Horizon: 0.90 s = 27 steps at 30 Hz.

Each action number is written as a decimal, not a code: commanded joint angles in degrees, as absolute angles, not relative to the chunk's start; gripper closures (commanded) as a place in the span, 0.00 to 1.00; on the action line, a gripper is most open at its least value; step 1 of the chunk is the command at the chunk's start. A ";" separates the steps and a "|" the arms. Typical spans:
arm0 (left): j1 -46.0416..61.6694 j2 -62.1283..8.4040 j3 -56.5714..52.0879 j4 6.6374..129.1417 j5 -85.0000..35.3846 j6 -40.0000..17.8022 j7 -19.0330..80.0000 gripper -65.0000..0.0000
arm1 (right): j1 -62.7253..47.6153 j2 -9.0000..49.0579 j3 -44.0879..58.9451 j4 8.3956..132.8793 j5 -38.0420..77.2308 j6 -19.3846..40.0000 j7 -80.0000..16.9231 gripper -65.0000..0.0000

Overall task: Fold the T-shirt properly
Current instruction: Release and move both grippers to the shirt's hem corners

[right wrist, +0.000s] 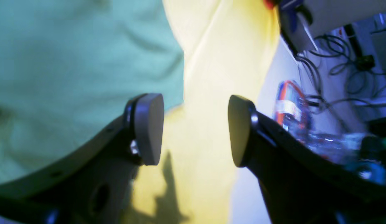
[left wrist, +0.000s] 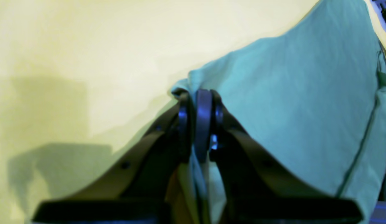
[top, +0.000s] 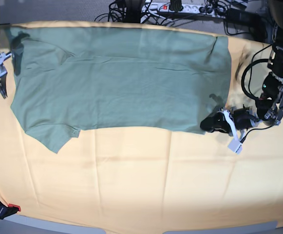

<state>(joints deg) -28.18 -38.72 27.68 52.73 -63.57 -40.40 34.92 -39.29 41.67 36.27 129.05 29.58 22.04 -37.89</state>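
The sage-green T-shirt lies spread flat across the far half of the table, sleeves at the left, hem at the right. My left gripper is at the shirt's near right corner, raised above the table. In the left wrist view the left gripper is shut on that corner of the T-shirt, with cloth pinched between the pads. My right gripper is at the far left edge, beside the shirt's upper sleeve. In the right wrist view the right gripper is open and empty, with the T-shirt beside its left pad.
A large pale yellow-orange cloth covers the table under the shirt. Cables and a power strip lie beyond the far edge. A red clamp sits at the near left corner.
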 commanded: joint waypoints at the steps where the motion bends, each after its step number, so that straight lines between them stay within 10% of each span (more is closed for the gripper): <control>1: -30.09 -39.66 27.29 53.04 -62.65 -40.00 34.70 1.00 | -37.45 41.54 36.99 127.85 30.26 21.93 -36.97 0.46; 12: -32.77 -38.70 27.29 53.04 -62.57 -40.00 34.72 1.00 | -10.79 33.67 31.38 93.54 37.39 36.62 -37.30 0.46; 27: -32.73 -36.03 27.29 53.04 -62.37 -40.00 34.79 1.00 | 20.36 33.04 16.10 53.78 40.32 39.31 -41.54 0.46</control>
